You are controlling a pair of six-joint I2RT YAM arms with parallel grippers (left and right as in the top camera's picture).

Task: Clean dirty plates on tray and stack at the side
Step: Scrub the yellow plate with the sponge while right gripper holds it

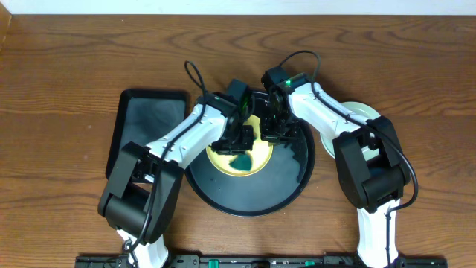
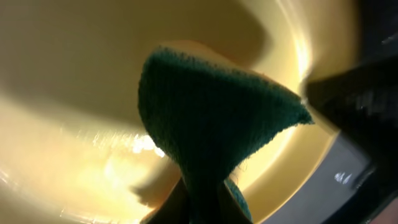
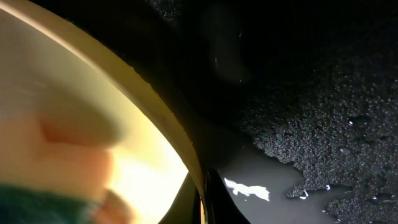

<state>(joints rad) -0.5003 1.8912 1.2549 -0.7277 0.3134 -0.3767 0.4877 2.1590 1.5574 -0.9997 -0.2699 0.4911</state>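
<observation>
The yellow plate (image 1: 220,159) is small, round and glossy, with a bright glare across its bowl in the left wrist view. It lies in the far half of the round black tray (image 1: 249,197), which sits near the middle of the surface (image 1: 67,74), about midway between its left and right edges. In the right wrist view the plate's rim stands above the tray floor, which is grainy and wet, with a pale puddle (image 3: 280,168) and scattered drops.

A dark green sponge (image 1: 242,161) rests on the plate's middle. The left claw (image 1: 239,140) is pressed together on the sponge. Up close, the sponge narrows to a fold where it is pinched and fans out toward the plate. The right claw (image 1: 269,132) is at the plate's right rim. The rim runs down between two dark fingertips at the bottom of the right wrist view, so the claw looks pinched on it.

Toward the right edge of the surface, partly hidden by the right arm, lies a pale mint plate (image 1: 363,112). Whether one or two are stacked there cannot be told. A rectangular black tray (image 1: 145,123) lies to the left of the round one.

Count: one yellow plate, one sponge, two trays, two claws.
</observation>
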